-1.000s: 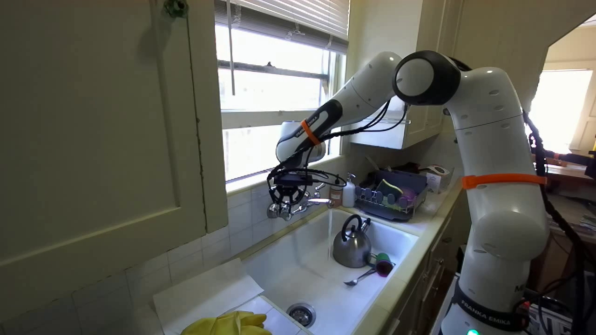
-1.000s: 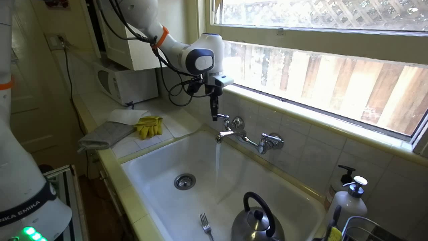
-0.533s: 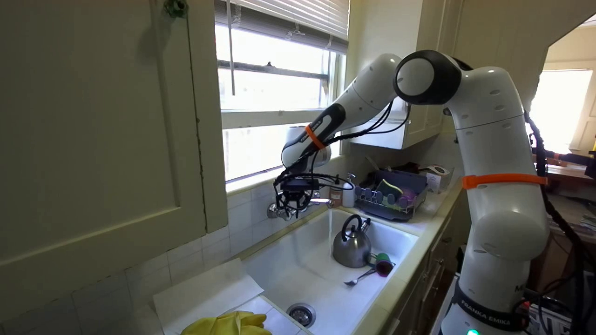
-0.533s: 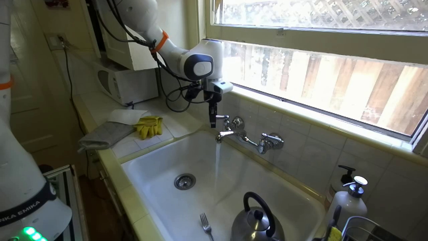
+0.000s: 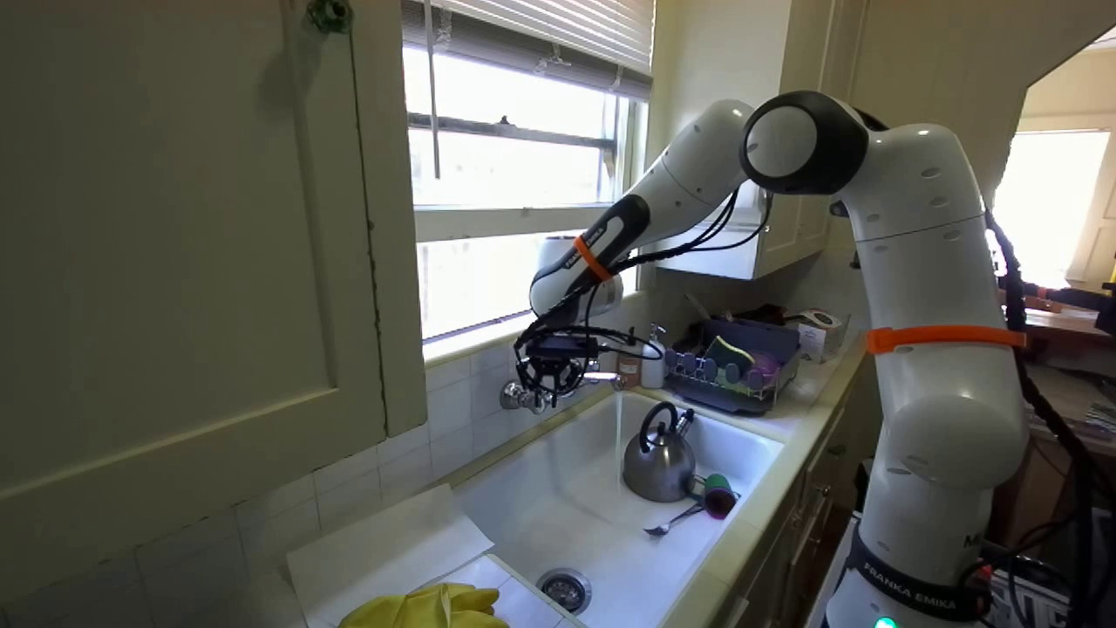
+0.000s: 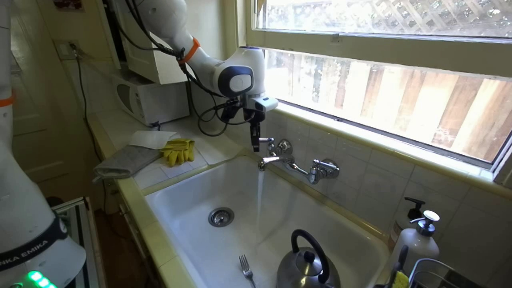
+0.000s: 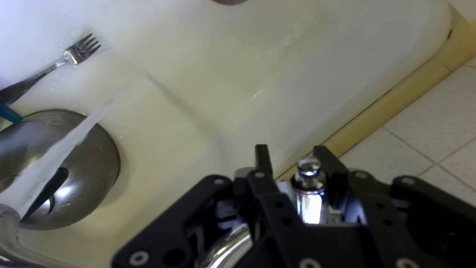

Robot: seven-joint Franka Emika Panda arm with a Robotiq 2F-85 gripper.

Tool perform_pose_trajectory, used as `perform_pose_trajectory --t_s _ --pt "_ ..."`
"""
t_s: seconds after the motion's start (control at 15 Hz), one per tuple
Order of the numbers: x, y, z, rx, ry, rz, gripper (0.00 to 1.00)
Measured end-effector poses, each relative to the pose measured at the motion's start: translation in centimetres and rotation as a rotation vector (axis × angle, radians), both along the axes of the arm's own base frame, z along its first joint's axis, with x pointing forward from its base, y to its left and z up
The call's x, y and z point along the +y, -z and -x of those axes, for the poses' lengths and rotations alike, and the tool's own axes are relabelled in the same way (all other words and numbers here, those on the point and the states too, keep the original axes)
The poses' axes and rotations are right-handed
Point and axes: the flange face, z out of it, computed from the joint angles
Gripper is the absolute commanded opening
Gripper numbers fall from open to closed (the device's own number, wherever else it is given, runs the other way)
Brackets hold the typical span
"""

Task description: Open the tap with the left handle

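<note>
"What's the room like at your end?"

"I'm over a white sink (image 6: 188,236) under a window (image 6: 380,49). Yellow gloves (image 6: 177,152) lie on the tiled counter (image 6: 214,140), with a microwave (image 6: 160,105) beyond. A kettle (image 6: 304,267) and a fork (image 6: 247,273) are in the sink."

"And the tap?"

"The tap (image 6: 289,161) is on the wall above the sink's back edge; water (image 6: 260,190) runs from it. My gripper (image 7: 292,152) has its fingers (image 7: 263,158) spread, the left handle (image 7: 310,186) between them. Whether either one touches it, I can't tell."

"Anything changed?"

"Against a second ago, I'm lower, reaching further down beside the handle; over the last half second I've barely moved. Kettle and fork haven't shifted, and the water was running then too."
</note>
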Motion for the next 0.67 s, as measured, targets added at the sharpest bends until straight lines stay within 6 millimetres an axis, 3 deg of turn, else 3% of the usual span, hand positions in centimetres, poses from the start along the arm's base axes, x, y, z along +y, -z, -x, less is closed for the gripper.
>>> perform_pose_trajectory --t_s 0.07,0.13,0.47,0.67 --pt "0.0 -0.2 0.1 -0.003 -0.001 0.0 0.61" --pt "0.0 -0.3 0.2 -0.003 -0.001 0.0 0.62" --pt "-0.9 -0.9 1.0 -0.006 0.009 0.006 0.97" --pt "-1.2 -1.8 1.5 -0.015 0.011 0.007 1.0"
